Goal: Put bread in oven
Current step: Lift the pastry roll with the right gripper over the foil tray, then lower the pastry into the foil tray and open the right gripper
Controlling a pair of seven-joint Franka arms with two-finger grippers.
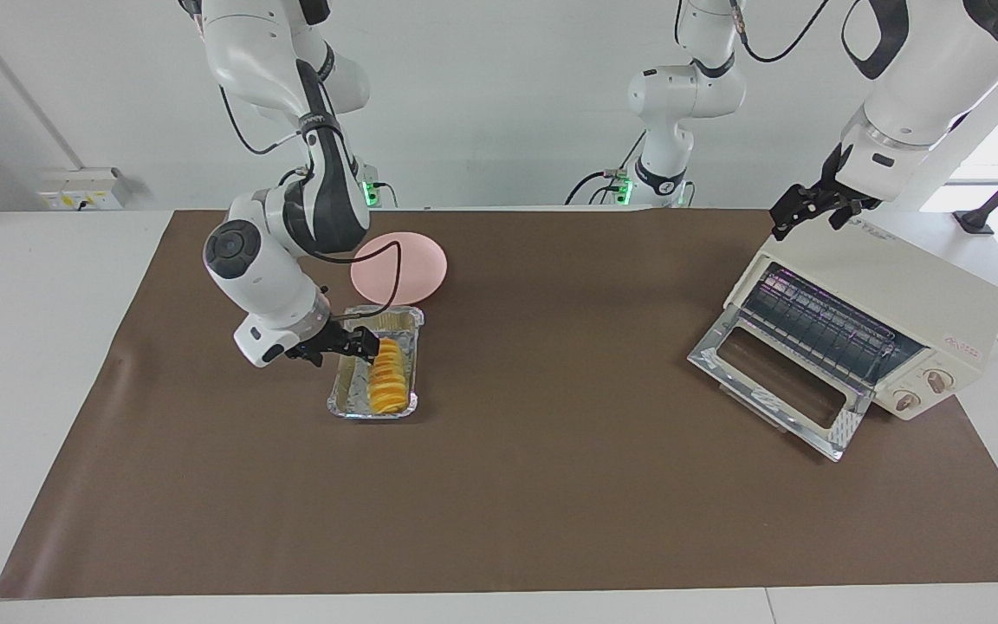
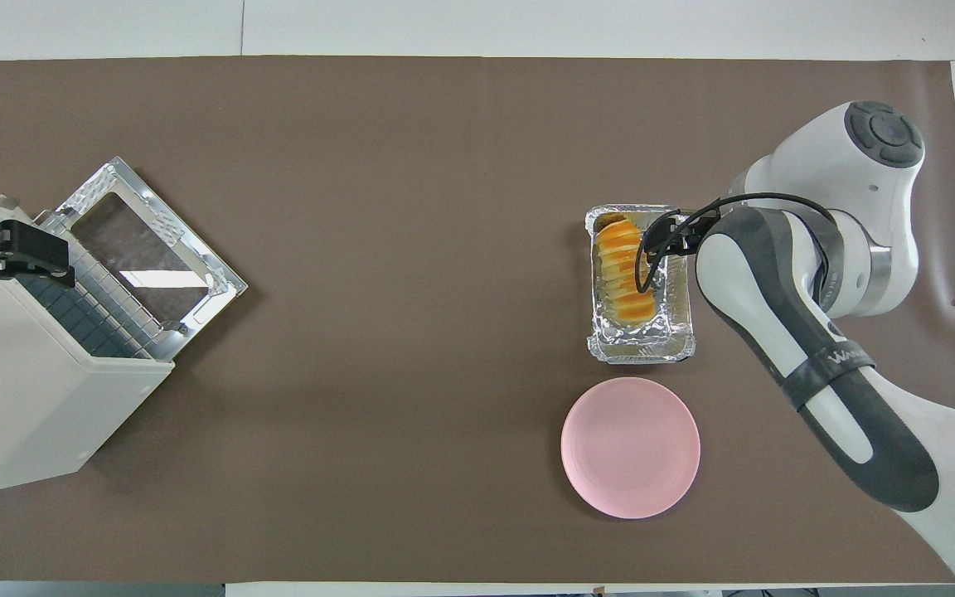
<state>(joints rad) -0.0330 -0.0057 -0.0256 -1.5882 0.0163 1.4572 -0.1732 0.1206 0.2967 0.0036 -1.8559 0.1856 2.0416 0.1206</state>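
Overhead view: one bread (image 2: 624, 270) in one foil tray (image 2: 640, 349), one pink plate (image 2: 630, 448), one oven (image 2: 34, 365); pincer states unclear.

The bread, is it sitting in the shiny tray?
Touching. The overhead view shows the bread lying inside the foil tray, resting on its floor; the facing view agrees.

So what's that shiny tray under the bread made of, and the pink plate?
The tray looks like thin aluminium foil: silvery, crinkled, glinting walls. The pink plate looks like smooth matte plastic with an even colour and no glare, though glazed ceramic can't be ruled out. The bread lies in the tray.
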